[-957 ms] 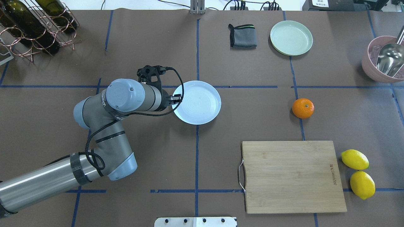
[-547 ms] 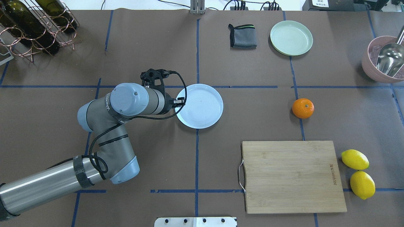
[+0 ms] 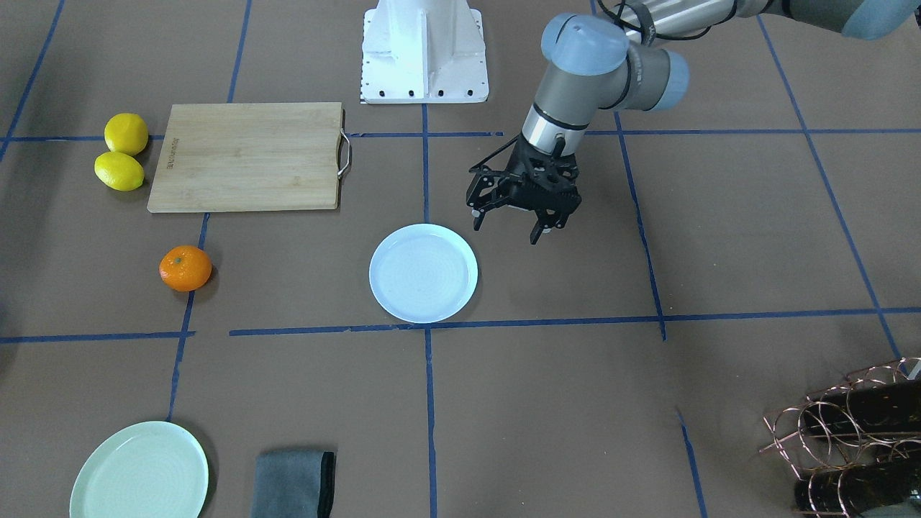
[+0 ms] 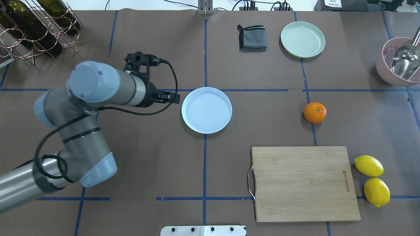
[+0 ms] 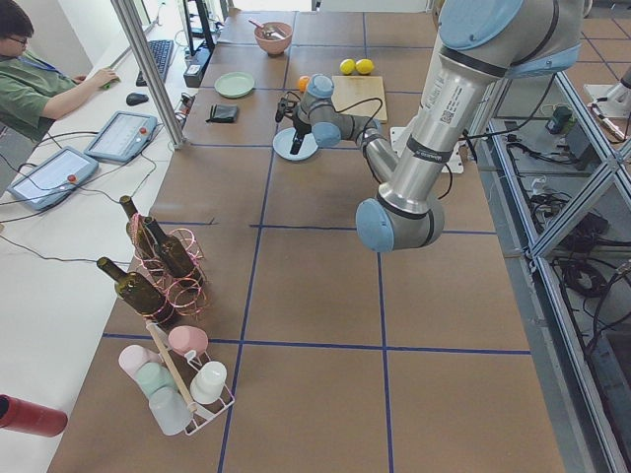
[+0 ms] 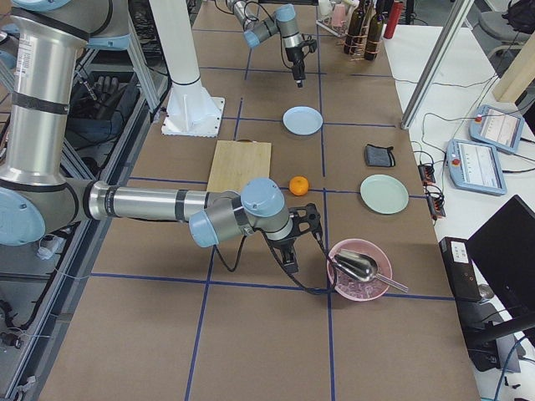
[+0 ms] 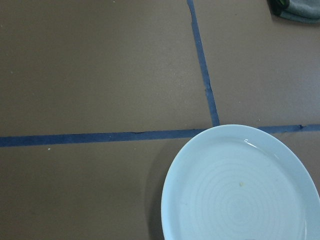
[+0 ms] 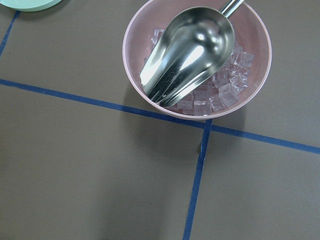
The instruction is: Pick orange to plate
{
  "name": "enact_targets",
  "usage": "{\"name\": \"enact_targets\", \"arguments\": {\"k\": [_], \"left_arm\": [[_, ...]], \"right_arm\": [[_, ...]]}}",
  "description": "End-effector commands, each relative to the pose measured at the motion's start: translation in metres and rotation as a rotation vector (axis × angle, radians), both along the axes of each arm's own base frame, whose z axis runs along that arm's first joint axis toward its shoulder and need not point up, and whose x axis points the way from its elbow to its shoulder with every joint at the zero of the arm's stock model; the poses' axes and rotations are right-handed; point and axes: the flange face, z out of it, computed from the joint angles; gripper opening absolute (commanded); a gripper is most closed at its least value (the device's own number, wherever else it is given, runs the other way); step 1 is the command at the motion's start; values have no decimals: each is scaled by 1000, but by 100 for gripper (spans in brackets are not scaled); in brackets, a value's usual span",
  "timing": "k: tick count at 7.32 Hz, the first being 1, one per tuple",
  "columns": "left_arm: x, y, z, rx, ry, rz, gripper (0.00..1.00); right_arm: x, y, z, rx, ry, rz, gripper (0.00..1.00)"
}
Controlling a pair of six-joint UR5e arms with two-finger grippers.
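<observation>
Orange [image 4: 315,112] well apart from left gripper [image 3: 506,230], plate [image 4: 206,110] between them.

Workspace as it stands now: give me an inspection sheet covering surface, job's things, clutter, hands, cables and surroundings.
Surface: brown-covered table with blue tape lines.
Job's things: orange on the table, well apart from the plate; plate holds nothing.
Clutter: cutting board, two lemons, mint-green plate, grey cloth, pink bowl of ice with metal scoop, bottle rack.
Hands: left hand open and empty, above the table beside the plate; right hand near the pink bowl, open.
Cables: black cable looping along the left wrist.
Surroundings: operator at a side desk with tablets.
</observation>
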Motion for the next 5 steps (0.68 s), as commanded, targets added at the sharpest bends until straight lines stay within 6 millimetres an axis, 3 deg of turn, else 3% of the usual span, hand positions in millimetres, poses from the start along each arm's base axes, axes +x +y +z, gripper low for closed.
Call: {"name": "enact_targets", "arguments": {"k": [1, 4, 5], "left_arm": [[-142, -7, 48, 153, -108, 123, 100], [-339, -60, 172, 208, -205, 201, 100], [-377, -52, 218, 241, -210, 273, 100]], "right_arm": [[0, 1, 0, 1, 0, -1, 100], [0, 1, 3, -5, 2, 1, 100], [0, 1, 3, -4, 2, 0, 100]]}}
